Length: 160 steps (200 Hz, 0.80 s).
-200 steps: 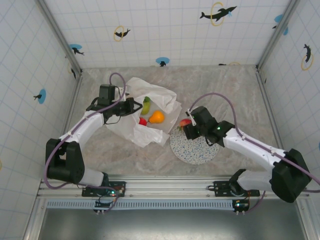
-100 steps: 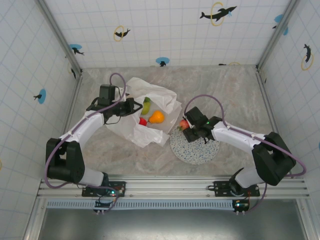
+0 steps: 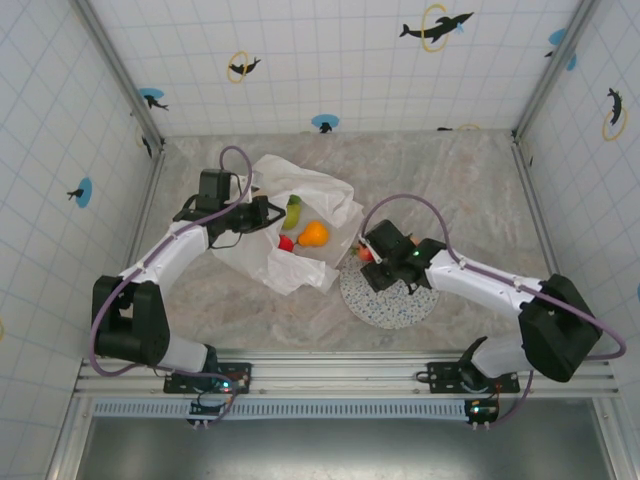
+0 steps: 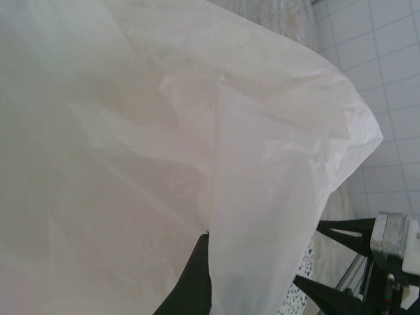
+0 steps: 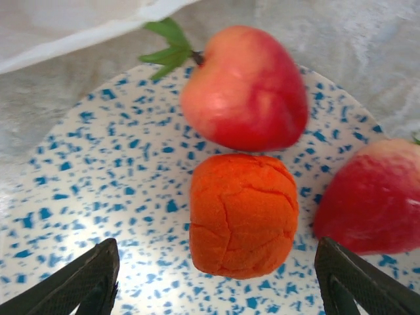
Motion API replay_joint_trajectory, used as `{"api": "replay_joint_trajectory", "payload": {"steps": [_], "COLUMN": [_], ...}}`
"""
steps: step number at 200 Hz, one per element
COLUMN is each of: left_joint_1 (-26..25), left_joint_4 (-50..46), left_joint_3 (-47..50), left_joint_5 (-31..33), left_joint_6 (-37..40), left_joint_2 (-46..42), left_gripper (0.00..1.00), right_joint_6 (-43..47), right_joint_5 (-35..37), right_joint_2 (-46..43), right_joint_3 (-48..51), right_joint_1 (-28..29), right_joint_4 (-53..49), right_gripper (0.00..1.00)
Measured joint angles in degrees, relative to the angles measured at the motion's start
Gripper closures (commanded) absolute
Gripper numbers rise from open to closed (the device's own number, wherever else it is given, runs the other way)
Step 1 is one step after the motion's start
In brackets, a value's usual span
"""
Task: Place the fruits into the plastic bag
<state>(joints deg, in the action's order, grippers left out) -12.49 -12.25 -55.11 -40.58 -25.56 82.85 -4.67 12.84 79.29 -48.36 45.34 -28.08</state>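
Orange (image 5: 243, 213) lies on the speckled plate (image 5: 98, 184), with a red apple (image 5: 246, 88) and a second red apple (image 5: 374, 197) beside it. Right gripper (image 5: 216, 262) is spread, 1 finger either side of the orange. Plastic bag (image 3: 300, 262) lies just left of the plate on the counter (image 3: 460, 170), with a green fruit (image 3: 292, 212), yellow-orange fruit (image 3: 314, 234) and red fruit (image 3: 285, 243) in its mouth. Left gripper (image 3: 262, 213) is pressed together on the bag's left edge
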Motion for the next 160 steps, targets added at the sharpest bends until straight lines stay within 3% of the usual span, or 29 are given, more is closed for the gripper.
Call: {"api": "replay_joint_trajectory", "payload": {"steps": [53,127,160], "left_joint_1": [0.0,0.0,0.0], "left_joint_4": [0.0,-0.02,-0.02], "left_joint_3": [0.0,0.0,0.0], "left_joint_5": [0.0,-0.09,-0.42], "left_joint_6": [-0.02,0.0,0.0], "left_joint_2": [0.0,0.02,0.04], "left_gripper": [1.0,1.0,1.0], "right_joint_6": [1.14,2.34,2.47], "right_joint_5": [0.81,-2.14,-2.89], "right_joint_2": [5.81,10.78,10.43], "right_joint_3": [-0.44,-0.96,-0.9], "right_joint_1": [-2.6,-3.82,-4.42], "right_joint_4": [2.14,5.81,6.21], "right_gripper": [0.13,0.41,0.48]}}
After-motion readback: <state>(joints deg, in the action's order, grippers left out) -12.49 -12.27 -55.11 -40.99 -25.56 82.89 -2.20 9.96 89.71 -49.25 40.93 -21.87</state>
